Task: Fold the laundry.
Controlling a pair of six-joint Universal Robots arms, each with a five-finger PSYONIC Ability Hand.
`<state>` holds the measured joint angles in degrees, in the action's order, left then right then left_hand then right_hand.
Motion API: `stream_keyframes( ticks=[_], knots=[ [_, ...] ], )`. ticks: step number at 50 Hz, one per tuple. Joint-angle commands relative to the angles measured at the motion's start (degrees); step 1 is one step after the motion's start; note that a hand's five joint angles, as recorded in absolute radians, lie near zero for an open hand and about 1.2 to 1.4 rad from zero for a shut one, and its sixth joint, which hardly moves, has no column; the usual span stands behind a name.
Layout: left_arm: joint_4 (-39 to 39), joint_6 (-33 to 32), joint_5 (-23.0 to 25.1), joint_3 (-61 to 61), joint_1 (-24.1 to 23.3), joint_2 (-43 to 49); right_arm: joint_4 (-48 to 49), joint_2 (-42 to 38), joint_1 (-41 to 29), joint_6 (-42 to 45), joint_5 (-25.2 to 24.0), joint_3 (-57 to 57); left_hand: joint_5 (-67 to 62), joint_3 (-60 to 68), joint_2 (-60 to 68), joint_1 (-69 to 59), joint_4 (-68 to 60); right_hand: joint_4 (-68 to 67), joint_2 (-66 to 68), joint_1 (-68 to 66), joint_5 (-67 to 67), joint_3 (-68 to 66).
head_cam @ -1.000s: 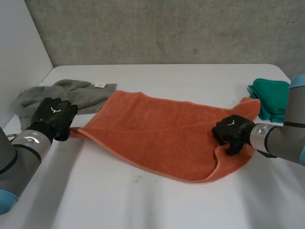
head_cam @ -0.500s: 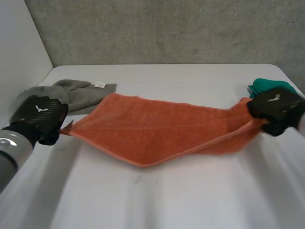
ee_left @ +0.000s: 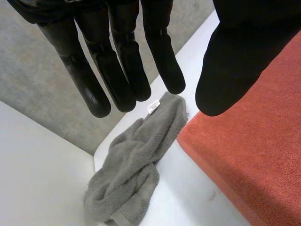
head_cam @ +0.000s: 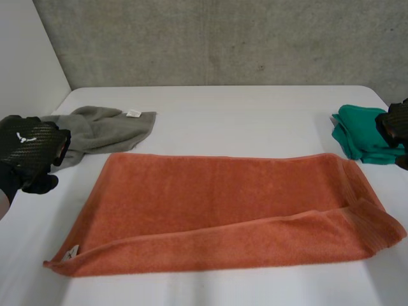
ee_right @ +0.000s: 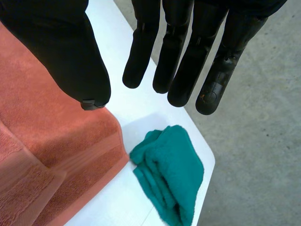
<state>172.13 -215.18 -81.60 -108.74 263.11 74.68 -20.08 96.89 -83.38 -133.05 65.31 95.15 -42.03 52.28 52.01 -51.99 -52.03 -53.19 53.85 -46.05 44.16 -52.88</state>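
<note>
An orange towel (head_cam: 217,204) lies flat across the white table (head_cam: 242,121), its near long edge folded up over itself in a band. My left hand (head_cam: 29,153) hangs above the table off the towel's left end, open, its straight fingers (ee_left: 117,70) holding nothing. My right hand (head_cam: 396,124) is lifted off the towel's right end, over the green cloth, also open with straight fingers (ee_right: 188,61). The orange towel's corner (ee_left: 244,155) lies below the left thumb, and its other end (ee_right: 51,155) lies below the right thumb.
A crumpled grey towel (head_cam: 95,131) with a white tag lies at the back left, also under the left fingertips (ee_left: 131,165). A folded green cloth (head_cam: 360,132) sits at the right edge, beyond the right fingertips (ee_right: 171,172). A grey wall runs behind the table.
Both hands pulled the orange towel taut, laid it flat on the table and let go. They have lifted away, the left hand to the left and the right hand to the right.
</note>
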Motion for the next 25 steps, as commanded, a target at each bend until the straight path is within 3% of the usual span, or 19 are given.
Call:
stream_keyframes(
  ticks=[1, 3, 11, 25],
  knots=[
    [6.8, -4.4, 0.2, 3.5, -6.6, 20.9, 8.6, -15.9, -2.9, 2.4, 7.1, 3.3, 9.6, -9.9, -9.6, 9.6, 9.6, 17.5, -18.1, 10.3, -18.4, 17.2],
    [6.9, -4.4, 0.0, 3.2, -6.9, 20.9, 11.0, -15.8, -2.9, 1.8, 7.5, 3.4, 17.9, -18.2, -17.9, 17.9, 17.9, 21.2, -21.9, 14.1, -22.2, 20.9],
    [7.8, -2.4, 0.0, 3.2, -6.4, 20.9, 13.1, -15.8, -2.8, -0.4, 6.7, 3.1, 20.1, -20.4, -20.1, 20.1, 20.1, 29.6, -30.3, 22.5, -30.6, 29.3],
    [8.7, 0.5, 0.0, 2.2, -7.4, 20.8, 14.4, -15.9, -3.2, -3.2, 6.6, 3.3, 23.8, -24.1, -23.8, 23.8, 23.8, 29.1, -29.8, 22.0, -30.1, 28.8]
  ],
)
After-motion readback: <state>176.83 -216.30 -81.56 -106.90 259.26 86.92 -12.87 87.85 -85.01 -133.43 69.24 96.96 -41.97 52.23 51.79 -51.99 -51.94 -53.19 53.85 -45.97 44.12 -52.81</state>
